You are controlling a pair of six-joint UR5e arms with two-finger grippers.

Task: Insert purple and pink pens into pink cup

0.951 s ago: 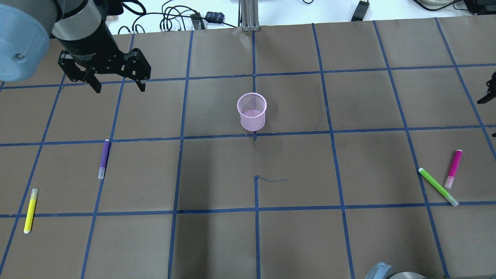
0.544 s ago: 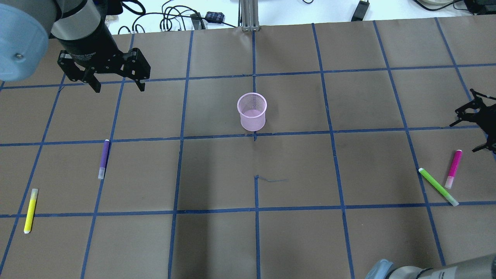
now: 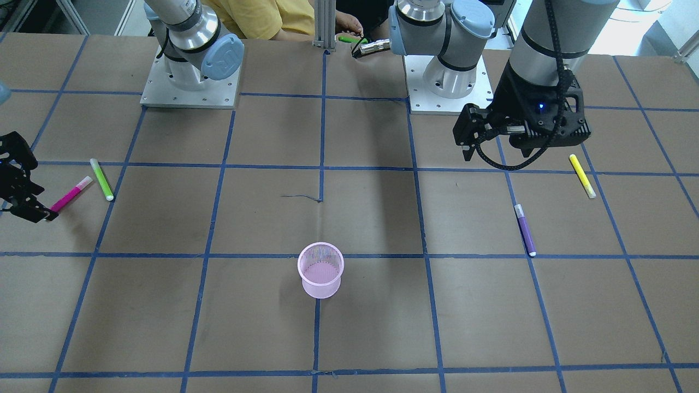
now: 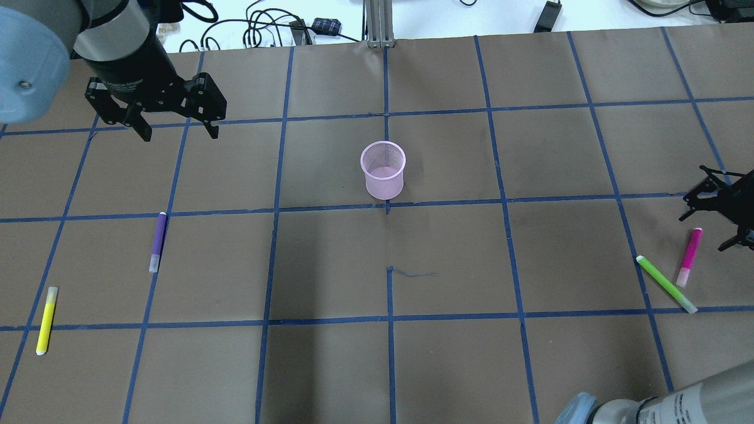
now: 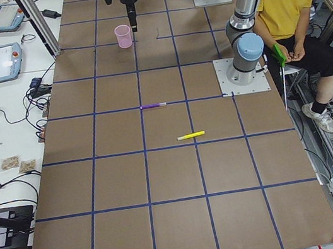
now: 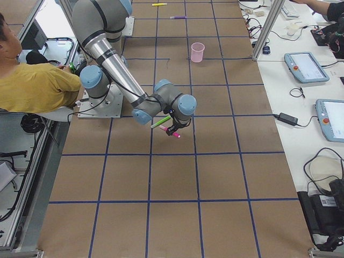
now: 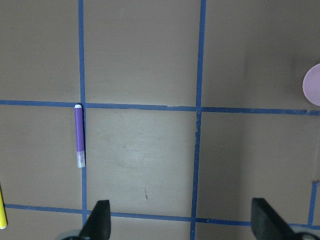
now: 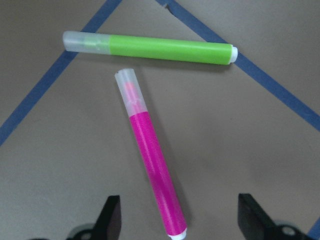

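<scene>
The pink mesh cup [image 4: 383, 171] stands upright near the table's middle, empty; it also shows in the front view [image 3: 320, 270]. The purple pen [image 4: 158, 241] lies flat on the left, in the left wrist view [image 7: 79, 135] too. My left gripper [image 4: 179, 134] is open and empty, held high beyond the purple pen. The pink pen [image 4: 690, 256] lies flat at the far right. My right gripper [image 4: 704, 231] is open over the pink pen's far end; the right wrist view shows the pen [image 8: 152, 160] running down between the fingers [image 8: 112, 217].
A green pen [image 4: 665, 284] lies just beside the pink pen's capped end, apart from it [image 8: 150, 48]. A yellow pen [image 4: 46, 320] lies at the near left. Cables and a metal post [image 4: 380, 23] sit past the table's far edge.
My right gripper has come in from the right edge and moved over the pink pen's far end. My left gripper has barely shifted. Pens and cup have not moved.
</scene>
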